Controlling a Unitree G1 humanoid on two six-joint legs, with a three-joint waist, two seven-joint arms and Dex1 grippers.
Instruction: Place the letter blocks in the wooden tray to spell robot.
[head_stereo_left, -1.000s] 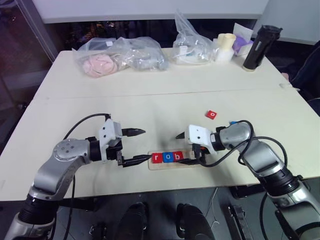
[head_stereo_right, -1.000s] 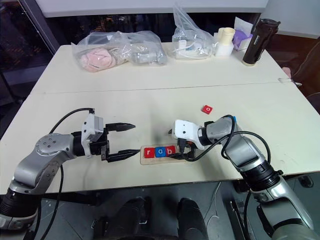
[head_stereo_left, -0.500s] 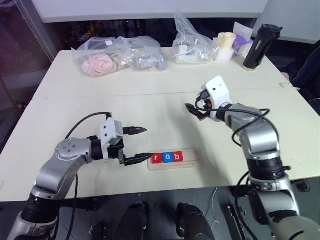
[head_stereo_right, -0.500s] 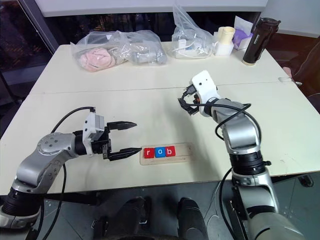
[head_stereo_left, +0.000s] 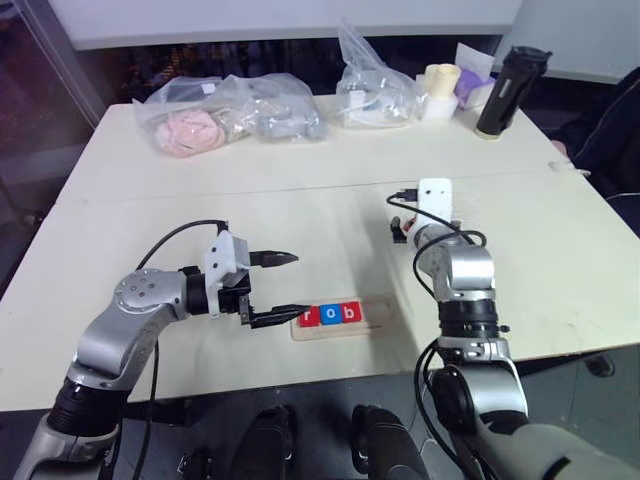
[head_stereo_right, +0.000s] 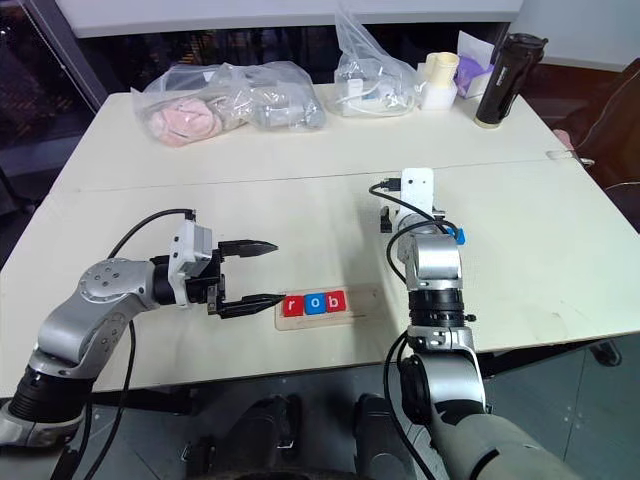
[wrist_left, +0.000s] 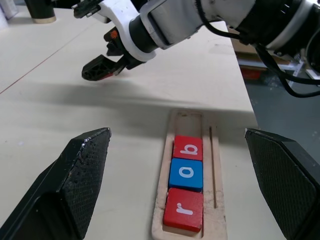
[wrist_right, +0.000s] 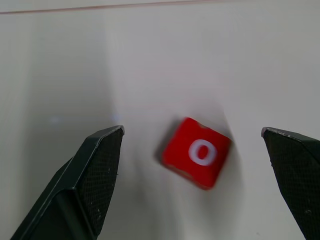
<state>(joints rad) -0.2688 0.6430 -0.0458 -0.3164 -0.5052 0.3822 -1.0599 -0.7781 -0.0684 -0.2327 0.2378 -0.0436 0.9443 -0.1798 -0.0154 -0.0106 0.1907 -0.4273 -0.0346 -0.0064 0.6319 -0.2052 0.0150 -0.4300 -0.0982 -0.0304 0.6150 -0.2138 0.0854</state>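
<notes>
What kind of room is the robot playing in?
Probably a workroom or lab, not a home. The big pale table holds plastic bags of supplies and a dark bottle, and the wooden tray of letter blocks looks like a test.

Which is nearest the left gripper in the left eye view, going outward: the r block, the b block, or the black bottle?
From the left gripper:
1. r block, in the tray's near end, right by the lower fingertip.
2. b block, third along the tray, farther toward the robot's right.
3. black bottle, at the table's far right corner.
</notes>
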